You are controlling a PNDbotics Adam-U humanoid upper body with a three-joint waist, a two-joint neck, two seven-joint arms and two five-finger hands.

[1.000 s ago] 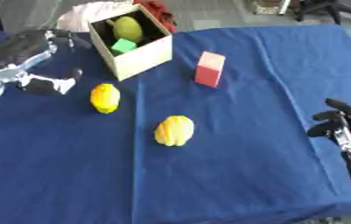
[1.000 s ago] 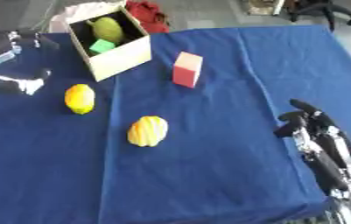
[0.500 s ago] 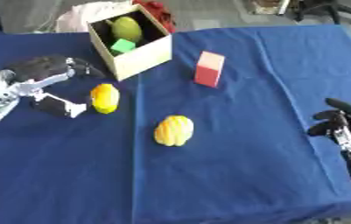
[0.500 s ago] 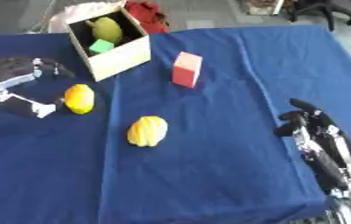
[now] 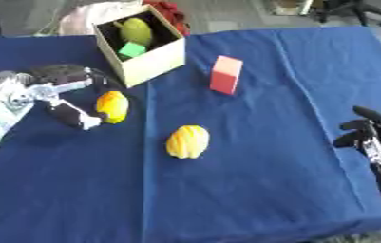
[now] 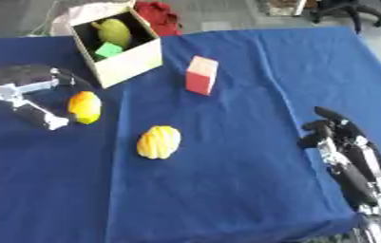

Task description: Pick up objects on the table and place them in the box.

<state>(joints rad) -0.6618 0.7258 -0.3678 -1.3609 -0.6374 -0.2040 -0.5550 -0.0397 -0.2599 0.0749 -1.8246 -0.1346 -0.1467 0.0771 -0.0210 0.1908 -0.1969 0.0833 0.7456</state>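
A cream cardboard box [image 5: 162, 59] stands at the table's far left with a green pear-like fruit [image 5: 137, 31] and a small green block [image 5: 132, 49] inside. In front of it lies a yellow lemon-like fruit [image 5: 113, 106]. My left hand [image 5: 59, 86] is open around it from the left, thumb at its near side and fingers at its far side. A ribbed yellow toy croissant lies mid-table. A red and pink block [image 5: 225, 74] stands right of the box. My right hand [image 6: 336, 138] hovers open at the table's right edge.
The blue cloth-covered table [image 5: 252, 190] fills the view. Behind the box lie a red object [image 5: 170, 11] and a pale bag [image 5: 98, 12]. An office chair base [image 5: 351, 8] stands on the floor at the far right.
My left hand has come down and to the right from beside the box, and now brackets the lemon-like fruit. The right hand and the other objects have stayed put.
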